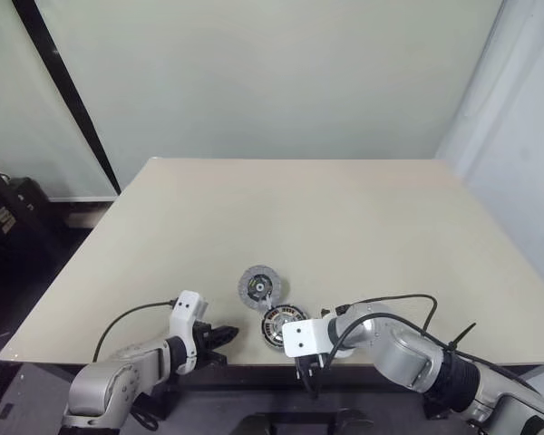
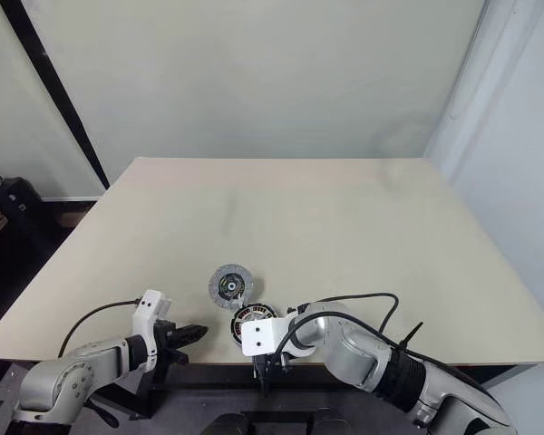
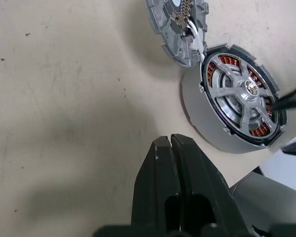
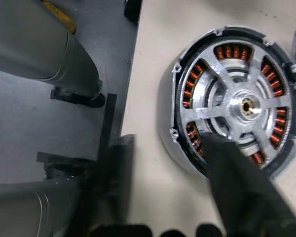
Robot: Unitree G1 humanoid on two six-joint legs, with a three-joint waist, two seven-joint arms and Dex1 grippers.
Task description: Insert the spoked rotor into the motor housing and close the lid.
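- The motor housing (image 4: 187,148), a small round grey shell with a dark rim and copper-orange coil windings, sits flat near the table's near edge.
- The spoked rotor (image 4: 237,106), a silvery metal wheel with flat spokes running to a central hub, lies level inside the housing, windings showing through its gaps.
- The lid (image 1: 257,286), a flat round grey disc with a pale hub, lies just beside the housing, farther from the edge.

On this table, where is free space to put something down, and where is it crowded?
Free: the wide table surface beyond the lid, out to the far edge and both sides. Crowded: the near edge, where the lid, the motor housing holding the spoked rotor, and the right gripper sit close together.
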